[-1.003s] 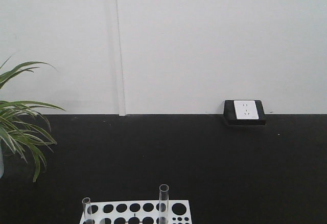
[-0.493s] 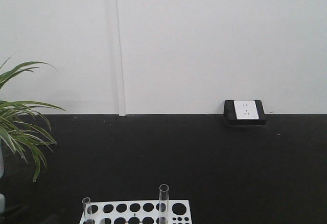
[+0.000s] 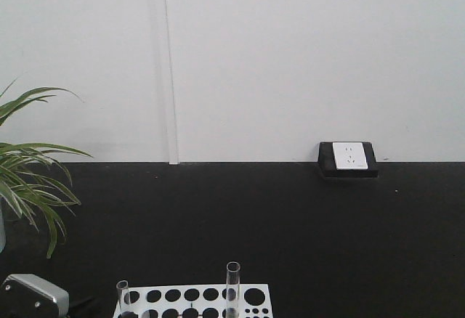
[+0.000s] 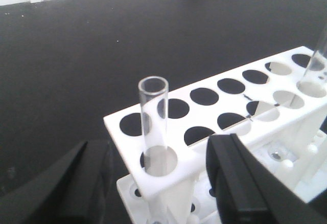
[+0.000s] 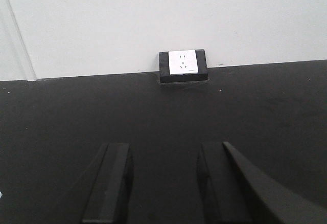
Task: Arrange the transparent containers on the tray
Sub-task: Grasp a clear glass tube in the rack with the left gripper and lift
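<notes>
In the left wrist view a clear glass test tube (image 4: 153, 121) stands upright in the near corner hole of the white rack (image 4: 245, 98). My left gripper (image 4: 159, 143) is open, one finger on each side of that tube, neither touching it. A second tube (image 4: 318, 65) stands further along the rack at the right edge. The front view shows both tubes, the shorter-looking one (image 3: 122, 294) on the left and the taller one (image 3: 232, 287), in the rack (image 3: 192, 298). My right gripper (image 5: 163, 152) is open above bare black tabletop with nothing between its fingers. The yellow tray is out of view.
A grey part of my left arm (image 3: 33, 300) shows at the front view's bottom left. A green plant (image 3: 29, 187) stands at the left. A wall socket (image 3: 349, 158) sits at the table's back edge against the white wall.
A grey part of my left arm has come into the front view's bottom left corner. The rack and both tubes have not moved.
</notes>
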Controlling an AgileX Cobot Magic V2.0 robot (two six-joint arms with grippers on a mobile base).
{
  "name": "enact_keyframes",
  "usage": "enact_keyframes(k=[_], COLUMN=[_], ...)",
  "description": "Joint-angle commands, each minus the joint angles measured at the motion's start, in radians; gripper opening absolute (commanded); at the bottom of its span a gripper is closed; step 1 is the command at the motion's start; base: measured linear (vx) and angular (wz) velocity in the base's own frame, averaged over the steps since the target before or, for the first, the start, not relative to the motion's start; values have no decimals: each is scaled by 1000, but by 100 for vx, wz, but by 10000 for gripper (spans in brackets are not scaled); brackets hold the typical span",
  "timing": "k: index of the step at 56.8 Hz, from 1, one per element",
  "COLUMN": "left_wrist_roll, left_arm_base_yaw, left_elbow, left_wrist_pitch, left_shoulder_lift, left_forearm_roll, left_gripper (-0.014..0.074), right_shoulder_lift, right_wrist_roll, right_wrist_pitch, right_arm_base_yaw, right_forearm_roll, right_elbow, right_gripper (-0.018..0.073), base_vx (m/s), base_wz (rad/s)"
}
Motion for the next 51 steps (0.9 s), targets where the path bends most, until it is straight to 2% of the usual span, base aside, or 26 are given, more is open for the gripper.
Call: enact_keyframes(k=[1,21,33,51], left_wrist_roll=[-5,-13,-17,-31], left_arm_base_yaw=[-5,-5,-5,-5], left_elbow=[-51,-138,-138,-138], left_wrist_pitch=[-118,-116,-202,-215], left_shoulder_lift=[14,108,161,160], left_forearm_roll=[-7,-7,-7,-6], left_gripper=[524,523,504,298], right_shoulder_lift=[5,5,8,8], right_wrist_roll=[-5,-6,-7,-9], right_wrist_pitch=[-86,-85,-80,-78], right_arm_base_yaw=[-4,-4,-4,-4], right_forearm_roll=[-5,-6,-6,-6], right_elbow=[-35,-35,-35,-35], right_gripper=[385,385,385,385], base_vx=[0,0,0,0], base_wz=[0,0,0,0])
